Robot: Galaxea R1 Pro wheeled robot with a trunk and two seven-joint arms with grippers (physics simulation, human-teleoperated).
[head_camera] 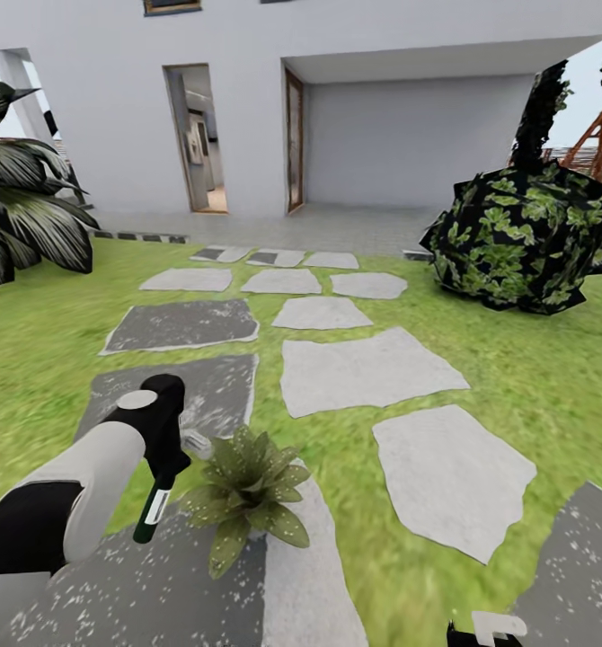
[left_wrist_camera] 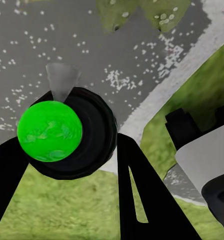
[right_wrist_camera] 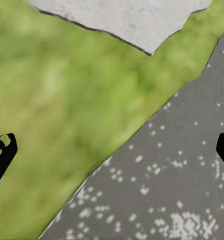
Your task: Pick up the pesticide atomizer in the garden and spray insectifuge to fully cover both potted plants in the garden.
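my left gripper (head_camera: 157, 485) clamped on pesticide atomizer (head_camera: 153, 512), low left, just beside potted plant (head_camera: 247, 490) on near dark stepping stone (head_camera: 139, 593). open lawn (head_camera: 535, 377) right, pale stones beyond. left wrist view: bottle end, round green (left_wrist_camera: 49, 131), between fingers (left_wrist_camera: 142, 200). my right gripper (right_wrist_camera: 112, 150) spread wide over grass and stone edge. shrub (head_camera: 526, 238) far right.

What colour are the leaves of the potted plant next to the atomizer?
Mostly green, some pale-speckled or yellow-brown; the potted plant beside the atomizer shows best in the head view.
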